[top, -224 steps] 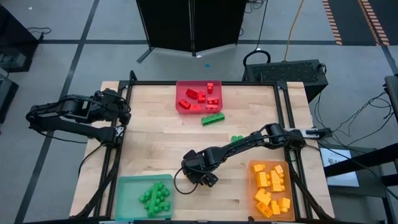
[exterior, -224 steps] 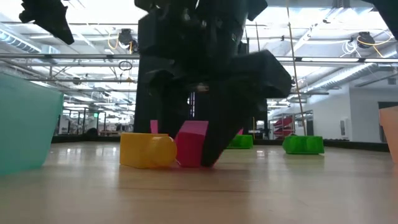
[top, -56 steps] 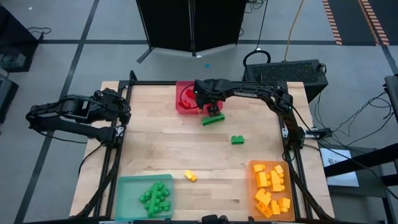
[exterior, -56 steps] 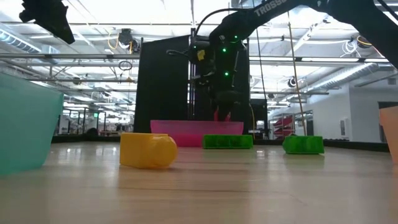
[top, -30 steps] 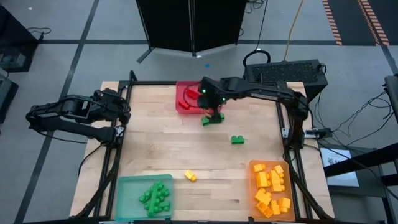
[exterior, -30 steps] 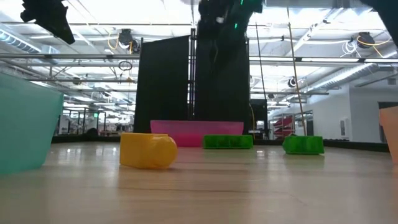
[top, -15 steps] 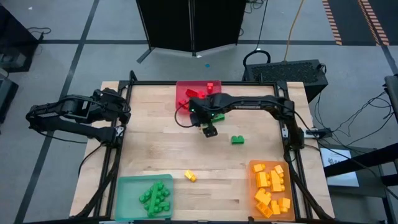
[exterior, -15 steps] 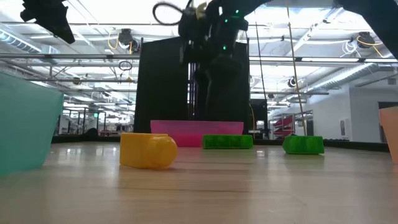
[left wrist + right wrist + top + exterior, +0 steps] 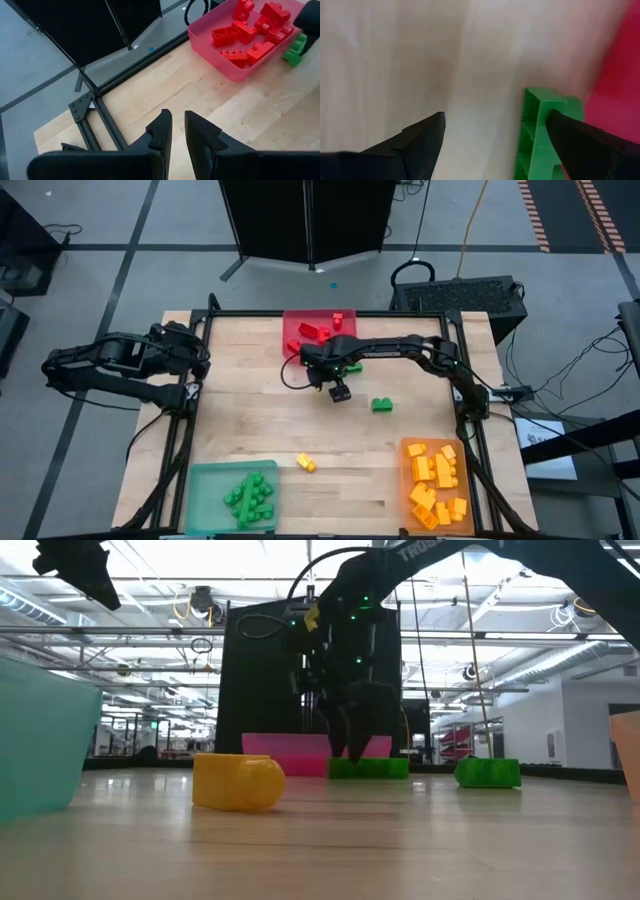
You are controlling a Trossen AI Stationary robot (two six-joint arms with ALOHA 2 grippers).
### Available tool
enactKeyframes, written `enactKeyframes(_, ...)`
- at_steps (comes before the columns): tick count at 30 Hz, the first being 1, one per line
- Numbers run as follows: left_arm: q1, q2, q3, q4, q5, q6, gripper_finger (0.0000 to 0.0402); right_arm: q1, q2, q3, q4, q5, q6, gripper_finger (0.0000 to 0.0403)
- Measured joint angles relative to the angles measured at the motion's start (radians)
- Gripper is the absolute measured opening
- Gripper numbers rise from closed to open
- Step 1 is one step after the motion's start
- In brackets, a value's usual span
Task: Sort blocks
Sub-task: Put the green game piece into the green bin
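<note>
At the near edge of the bench (image 9: 250,420), the green tray (image 9: 232,496) holds a pile of green blocks (image 9: 250,497), and the orange tray (image 9: 437,482) at the other near corner holds yellow-orange blocks (image 9: 438,480). A single yellow block (image 9: 306,463) lies on the bare wood between the two trays, a little farther in. Beyond it, near the middle, a small green block (image 9: 382,405) sits alone. The right tool (image 9: 338,388) hangs over the bench just beside the long green block (image 9: 350,367), which lies on the wood close to the red tray (image 9: 292,350). Its fingers (image 9: 415,145) are spread wide and they hold nothing; in the right wrist view the long green block shows between them but nearer to one finger, and it is not clear if that finger touches it. In the low view the tool hangs in front of the red tray with its tips low over the wood. The red tray, at the far edge, contains several red blocks (image 9: 322,330). The left tool (image 9: 178,135) waits at the left side of the bench, outside the frame; its fingers are almost pressed together with only a thin gap, and nothing is between them.
</note>
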Motion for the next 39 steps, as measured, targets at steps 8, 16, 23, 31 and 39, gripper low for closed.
enactKeyframes(8, 0.000, 0.000, 0.000, -0.001, 0.000, 0.000, 0.0059, 0.010, -0.022, -0.004, 0.004, -0.045, 0.044, 0.0338)
enactKeyframes(16, 0.000, 0.000, 0.000, -0.004, 0.000, 0.000, 0.0059, 0.071, -0.034, -0.005, -0.022, -0.077, 0.044, 0.0338)
enactKeyframes(23, 0.000, 0.000, 0.000, -0.004, -0.001, 0.000, 0.0059, 0.113, -0.118, -0.006, -0.013, -0.082, 0.044, 0.0338)
enactKeyframes(31, 0.000, 0.000, 0.000, -0.004, -0.008, 0.001, 0.0059, 0.092, -0.143, -0.004, 0.002, -0.019, 0.020, 0.0338)
enactKeyframes(39, 0.000, 0.000, 0.000, -0.004, -0.006, -0.001, 0.0059, 0.040, -0.081, -0.004, 0.000, -0.018, -0.024, 0.0338)
